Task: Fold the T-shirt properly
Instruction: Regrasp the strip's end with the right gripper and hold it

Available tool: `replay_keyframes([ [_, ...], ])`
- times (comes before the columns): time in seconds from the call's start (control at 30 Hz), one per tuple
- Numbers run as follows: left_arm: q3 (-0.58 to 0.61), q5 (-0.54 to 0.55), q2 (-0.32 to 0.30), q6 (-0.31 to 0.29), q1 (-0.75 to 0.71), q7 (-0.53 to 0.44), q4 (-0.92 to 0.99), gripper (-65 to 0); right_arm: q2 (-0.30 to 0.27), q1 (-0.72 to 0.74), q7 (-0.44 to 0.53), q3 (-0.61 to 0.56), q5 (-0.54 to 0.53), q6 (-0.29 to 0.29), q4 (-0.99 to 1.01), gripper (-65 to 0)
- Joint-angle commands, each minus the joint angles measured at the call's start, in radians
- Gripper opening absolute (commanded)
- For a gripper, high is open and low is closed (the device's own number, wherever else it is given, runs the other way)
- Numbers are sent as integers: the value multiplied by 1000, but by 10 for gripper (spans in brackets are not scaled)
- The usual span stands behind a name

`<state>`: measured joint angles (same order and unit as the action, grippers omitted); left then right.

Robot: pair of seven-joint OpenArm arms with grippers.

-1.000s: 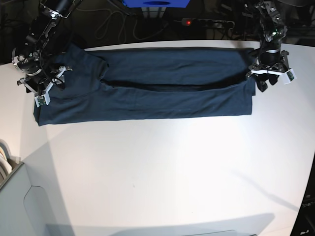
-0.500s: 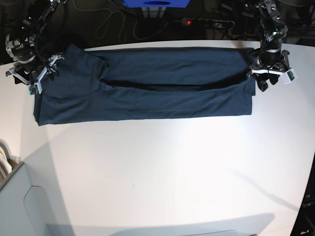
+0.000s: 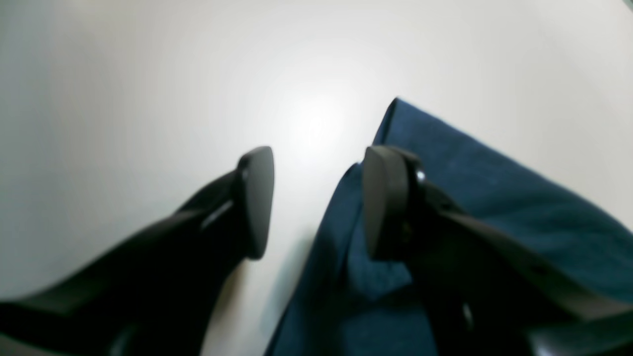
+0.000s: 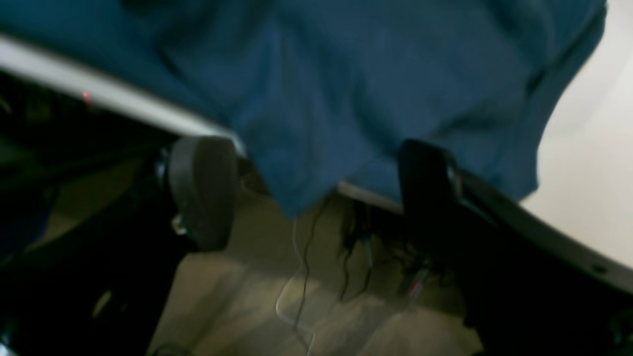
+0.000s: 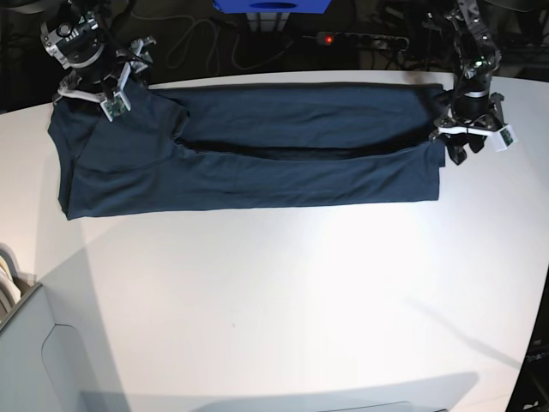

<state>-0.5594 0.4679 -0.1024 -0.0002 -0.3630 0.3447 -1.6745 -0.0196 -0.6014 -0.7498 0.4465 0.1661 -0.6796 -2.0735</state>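
The dark navy T-shirt (image 5: pixel 283 163) lies folded into a long band across the far part of the white table (image 5: pixel 283 300). My right gripper (image 5: pixel 120 81) is at the shirt's far left corner, by the table's far edge. In the right wrist view it (image 4: pixel 314 188) is open, and a corner of the shirt (image 4: pixel 371 74) hangs between its fingers over the table edge. My left gripper (image 5: pixel 470 142) is at the shirt's right end. In the left wrist view it (image 3: pixel 316 202) is open and empty, with one finger (image 3: pixel 381 202) over the shirt's edge (image 3: pixel 494 198) and the other over bare table.
A power strip with a red light (image 5: pixel 360 39) and a blue object (image 5: pixel 270 7) are behind the table's far edge. Cables (image 4: pixel 301 277) lie on the floor below that edge. A pale grey object (image 5: pixel 17 318) is at the lower left.
My right gripper has moved from the shirt's left edge up to its far left corner. The shirt's left part lies as before. The left arm has hardly moved.
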Motion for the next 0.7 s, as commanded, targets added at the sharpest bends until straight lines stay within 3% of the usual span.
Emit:
replay_keyframes([
  [0.0,-6,5,-13,-1,2,-22,-6,-369,-9,-9,16,-8,-9,-19,-16,-158],
  [0.53,-9,5,-13,-1,2,-22,0,-369,-52,24,16,-16,-9,-19,130,-170],
  [0.67,-11,5,-13,-1,0,-22,0,-369,-56,48,17,-13,-9,-19,169,-276],
])
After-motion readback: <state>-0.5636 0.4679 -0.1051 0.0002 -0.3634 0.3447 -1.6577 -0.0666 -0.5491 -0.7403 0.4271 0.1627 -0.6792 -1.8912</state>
